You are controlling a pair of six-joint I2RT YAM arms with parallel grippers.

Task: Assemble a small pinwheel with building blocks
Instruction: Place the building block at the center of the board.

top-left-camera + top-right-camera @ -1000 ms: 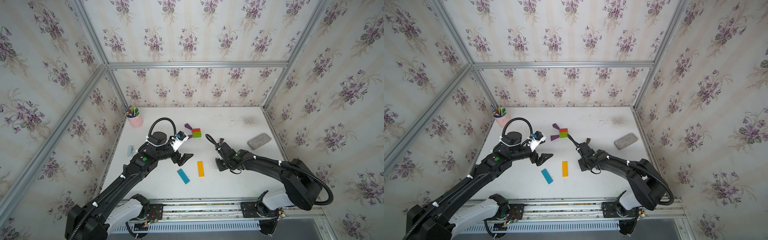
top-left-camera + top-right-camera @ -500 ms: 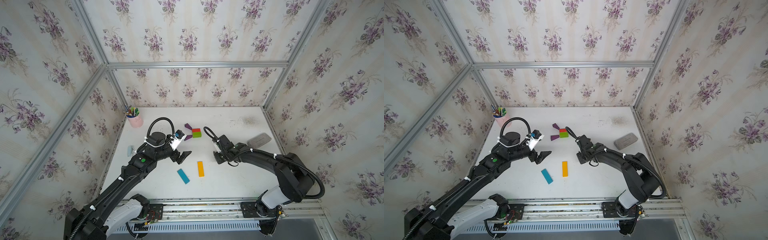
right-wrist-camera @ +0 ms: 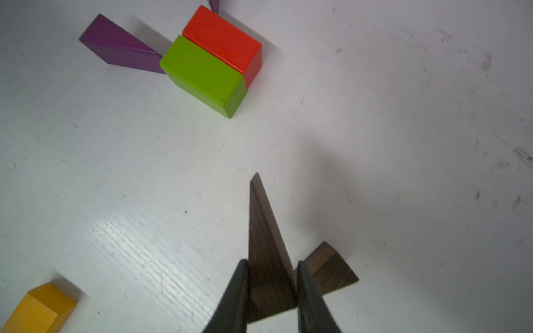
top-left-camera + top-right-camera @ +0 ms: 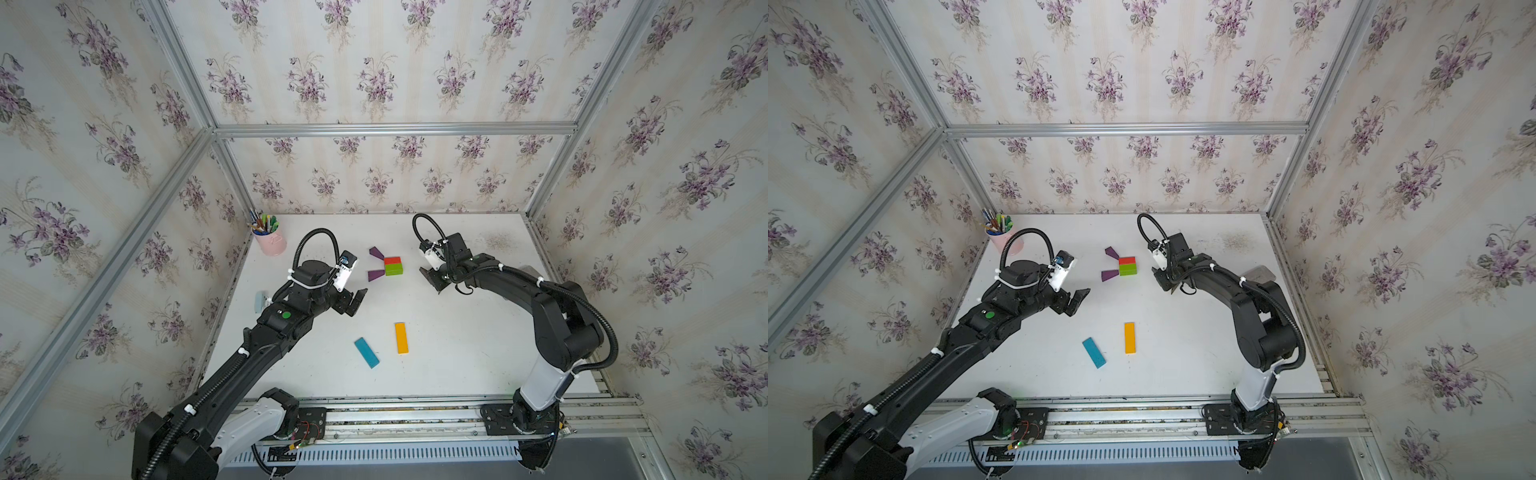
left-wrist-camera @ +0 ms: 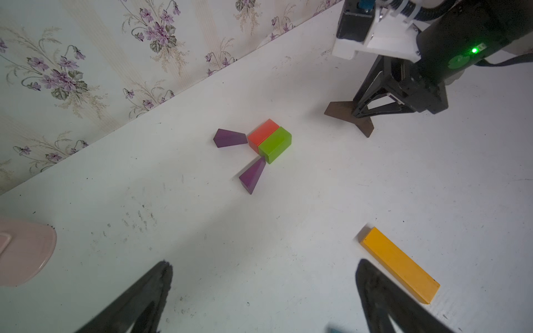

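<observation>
The red block and green block lie side by side at mid-table, with two purple wedges fanned off their left end. My right gripper is shut on a dark brown wedge, just right of those blocks. A second brown wedge lies against the held one. Nearer the front are the orange bar and blue bar. My left gripper hangs open over bare table left of the orange bar, holding nothing.
A pink cup of pens stands in the back left corner. A small grey piece lies by the left wall, and a grey pad shows behind my right arm. Papered walls close three sides.
My right gripper has moved from the front middle toward the back, nearer the red and green blocks. My left gripper has drawn back slightly and stayed open.
</observation>
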